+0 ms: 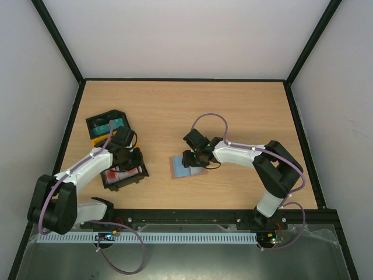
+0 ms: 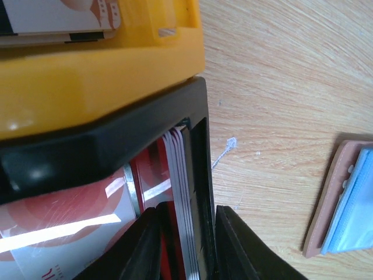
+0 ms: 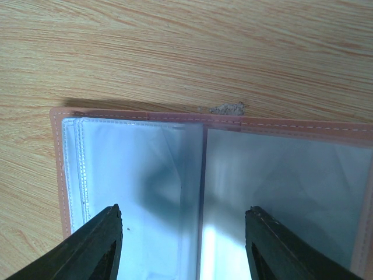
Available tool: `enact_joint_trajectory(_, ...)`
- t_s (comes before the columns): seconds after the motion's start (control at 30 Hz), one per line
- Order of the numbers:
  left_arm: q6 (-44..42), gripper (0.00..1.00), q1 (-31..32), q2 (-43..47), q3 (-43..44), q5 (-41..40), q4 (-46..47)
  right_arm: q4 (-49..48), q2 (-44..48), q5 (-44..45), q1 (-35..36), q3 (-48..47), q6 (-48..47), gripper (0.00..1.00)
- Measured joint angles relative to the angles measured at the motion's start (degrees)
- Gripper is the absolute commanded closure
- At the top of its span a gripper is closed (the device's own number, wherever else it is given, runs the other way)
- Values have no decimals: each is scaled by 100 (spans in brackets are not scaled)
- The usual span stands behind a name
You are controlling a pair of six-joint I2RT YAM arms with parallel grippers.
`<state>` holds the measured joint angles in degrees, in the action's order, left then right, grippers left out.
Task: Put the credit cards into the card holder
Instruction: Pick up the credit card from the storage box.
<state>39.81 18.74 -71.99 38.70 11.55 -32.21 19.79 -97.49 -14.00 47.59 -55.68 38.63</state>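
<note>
Where the left gripper (image 2: pixel 187 213) dips into the black tray (image 2: pixel 87 151), its jaws straddle both the edge of the stacked cards (image 2: pixel 178 192) and the tray's side wall. One finger is inside by the red-and-white stack and the other is outside the wall. The jaws stand partly closed; whether they pinch anything I cannot tell. At 12 o'clock of that tray, touching it, sits the yellow tray (image 2: pixel 87 87) with a pale card (image 2: pixel 52 17) lying in it. Across the table (image 2: pixel 280 76), toward 3 o'clock, lies the holder (image 2: pixel 317 216), opened flat with its clear sleeves up. The right gripper (image 3: pixel 183 211) hangs over it, jaws released and spread wide, one finger on each side of the spine, gripping nothing. Whether its tips press the sleeves is hidden.

The step in hand looks like picking a card from the black tray, and the sleeves in view appear empty. The next move calls for lifting out a single card, not the whole stack or the tray wall. That card then has to go toward 3 o'clock and slide edge-first into a sleeve mouth while the right arm steadies the holder.
</note>
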Motion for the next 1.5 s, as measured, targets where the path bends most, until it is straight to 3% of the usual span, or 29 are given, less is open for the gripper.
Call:
enact_joint_trajectory(0.33,-13,82,0,122,83,-13,-122,-2,0,0,0,0,0,45)
enact_joint_trajectory(0.67,2,97,0,258,103,-72,-249,-9,0,-4,0,0,0,45)
enact_joint_trajectory(1.03,0,97,11,332,166,-256,-461,-42,0,-9,0,0,20,44)
enact_joint_trajectory(1.5,-20,97,-63,1211,313,-702,-1110,-210,343,-46,28,-367,-74,22)
